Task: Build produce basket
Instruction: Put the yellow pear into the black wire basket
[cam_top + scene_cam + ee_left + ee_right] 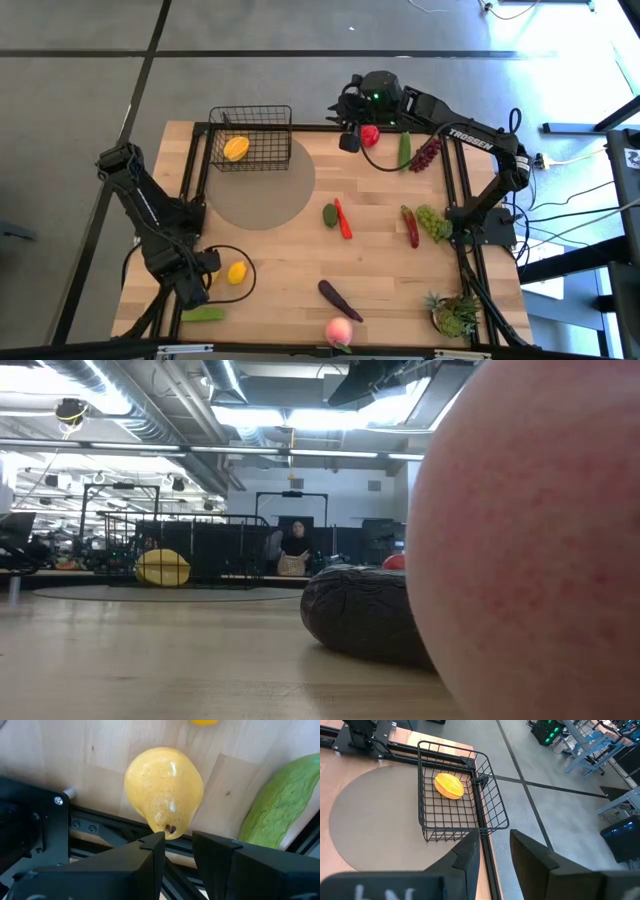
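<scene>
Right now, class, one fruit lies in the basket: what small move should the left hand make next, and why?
Probably ease the left hand forward around the yellow pear: its fingers stand slightly apart, empty, just short of it, and the basket holds only one orange-yellow fruit.

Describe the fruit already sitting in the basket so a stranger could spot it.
Find the black wire basket at the table's far left corner, on the grey round mat. The only thing inside is an orange-yellow oval fruit with ridges, deeper in colour than the pale yellow pear.

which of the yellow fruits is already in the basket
The orange-yellow one lying alone inside the basket at the table's far left. The other yellow fruit sits on bare wood by the left gripper.
</scene>
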Motion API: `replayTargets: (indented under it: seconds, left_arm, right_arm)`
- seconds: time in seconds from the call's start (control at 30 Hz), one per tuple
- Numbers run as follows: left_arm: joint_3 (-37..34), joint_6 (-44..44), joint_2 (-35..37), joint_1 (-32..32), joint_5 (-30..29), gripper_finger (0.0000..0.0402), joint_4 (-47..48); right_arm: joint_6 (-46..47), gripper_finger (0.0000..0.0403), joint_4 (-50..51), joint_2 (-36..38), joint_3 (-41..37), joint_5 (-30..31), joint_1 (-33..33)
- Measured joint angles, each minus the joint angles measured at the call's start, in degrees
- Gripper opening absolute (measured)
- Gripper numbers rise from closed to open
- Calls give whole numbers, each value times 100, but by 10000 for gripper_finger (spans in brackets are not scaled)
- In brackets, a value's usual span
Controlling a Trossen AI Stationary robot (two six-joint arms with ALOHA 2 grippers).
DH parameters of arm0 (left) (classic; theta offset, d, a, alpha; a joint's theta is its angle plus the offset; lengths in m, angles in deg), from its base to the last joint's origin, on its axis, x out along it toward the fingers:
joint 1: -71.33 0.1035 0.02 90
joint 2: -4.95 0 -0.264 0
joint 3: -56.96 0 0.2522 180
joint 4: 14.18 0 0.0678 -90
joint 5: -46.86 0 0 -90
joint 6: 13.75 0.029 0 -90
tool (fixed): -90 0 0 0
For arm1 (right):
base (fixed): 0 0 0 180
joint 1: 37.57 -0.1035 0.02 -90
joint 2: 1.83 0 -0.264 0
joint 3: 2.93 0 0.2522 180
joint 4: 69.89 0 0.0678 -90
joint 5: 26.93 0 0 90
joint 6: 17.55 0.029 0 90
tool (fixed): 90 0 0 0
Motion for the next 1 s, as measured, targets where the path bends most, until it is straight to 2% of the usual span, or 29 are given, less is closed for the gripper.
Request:
replayTargets:
  seconds: [0.2,0.47,0.8,1.0]
  left_arm:
    - [0,-110,202,0,-452,86,4]
    - [0,-110,205,-88,-153,86,4]
    - [0,-73,205,-107,-521,86,16]
    - [0,-69,203,-107,-513,86,265]
  right_arm:
    - [223,110,1,0,0,0,0]
    - [223,110,1,0,0,0,0]
    - [223,110,1,0,0,0,0]
    - [223,110,1,0,0,0,0]
